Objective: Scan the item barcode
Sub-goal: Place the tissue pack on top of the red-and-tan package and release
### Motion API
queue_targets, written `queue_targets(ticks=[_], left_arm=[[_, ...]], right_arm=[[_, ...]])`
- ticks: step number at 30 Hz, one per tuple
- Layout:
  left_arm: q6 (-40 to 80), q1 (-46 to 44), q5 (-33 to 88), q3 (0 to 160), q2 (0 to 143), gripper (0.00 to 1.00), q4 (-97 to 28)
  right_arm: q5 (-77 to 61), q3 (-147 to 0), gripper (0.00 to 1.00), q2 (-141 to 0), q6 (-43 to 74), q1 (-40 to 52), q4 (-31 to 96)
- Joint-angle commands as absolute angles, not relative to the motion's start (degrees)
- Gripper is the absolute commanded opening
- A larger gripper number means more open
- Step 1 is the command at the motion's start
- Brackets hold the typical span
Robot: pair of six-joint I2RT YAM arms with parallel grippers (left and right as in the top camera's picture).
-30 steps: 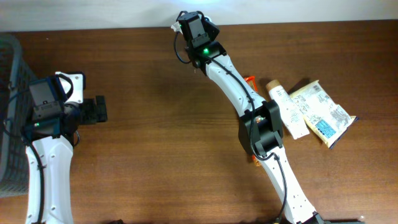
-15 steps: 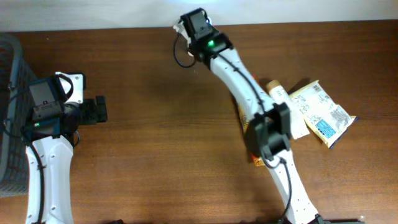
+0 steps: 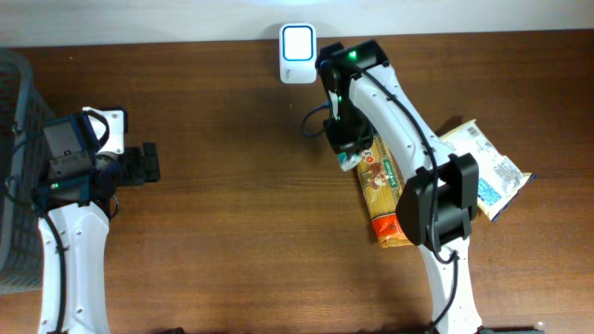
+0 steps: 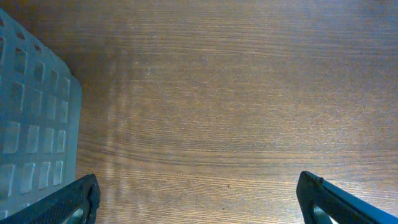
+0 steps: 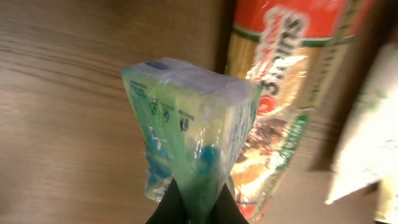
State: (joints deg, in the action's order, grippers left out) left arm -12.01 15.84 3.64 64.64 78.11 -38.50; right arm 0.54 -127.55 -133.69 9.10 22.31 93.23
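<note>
At the near left, the left gripper hangs over bare table with its jaws wide apart and nothing between them, beside a grey mesh basket; it has no part in the present step.

Right of centre lies a long pasta package, flat on the wood, with a white printed pouch to its right. Just above the far end of the pasta package, the right gripper is pinched tight on the lower edge of a green-and-blue plastic packet, the item already held at the scanner, which is held clear of the table.

At the far edge stands the white scanner, its window lit, near the packet but apart from it.

Step in hand, as judged: the item is grasped and has been presented to the scanner, and is now being brought away to be put down. The next move calls for releasing the packet onto the pasta package; no barcode shows in either view of the packet.

Writing: the pasta package bears large white letters on a red band, cropped and blurred beyond reading. Small dark symbols and print on the packet, and the text and blue panel on the pouch, are too small to read.
</note>
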Motion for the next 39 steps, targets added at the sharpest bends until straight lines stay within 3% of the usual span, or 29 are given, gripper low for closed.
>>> queue_targets(ticks=[1,7,13,23,26,28,29,35,39], left_arm=[[-12.53,16.03,4.23,65.52,77.89,0.99,-38.52],[-12.53,16.03,4.23,65.52,77.89,0.99,-38.50],[-12.53,16.03,4.23,65.52,77.89,0.99,-38.52],[-12.53,16.03,4.23,65.52,77.89,0.99,-38.50],[-12.53,16.03,4.23,65.52,77.89,0.99,-38.52],[-12.53,16.03,4.23,65.52,77.89,0.99,-38.50],[-12.53,16.03,4.23,65.52,77.89,0.99,-38.50],[-12.53,16.03,4.23,65.52,77.89,0.99,-38.52],[-12.53,16.03,4.23,65.52,77.89,0.99,-38.52]], right_arm=[[-0.91,-125.58,0.04,-133.53,10.17,19.38,93.23],[-3.03,-123.66,0.05,-133.23,6.00,11.84,93.69],[-4.54,-119.42,0.58,-133.10,3.18,9.47,91.29],[-7.09,-148.75,0.73,-125.95,0.23,11.05,97.34],[-7.05,-149.91,0.87,-117.10,0.30,11.81,97.34],[-7.05,-149.91,0.90,-109.95,0.89,12.53,97.34],[-7.05,-149.91,0.99,-107.22,0.86,13.10,97.34],[-7.03,-149.91,0.99,-96.68,0.86,13.87,97.25],[3.73,-149.91,0.99,-95.24,0.84,13.72,97.32]])
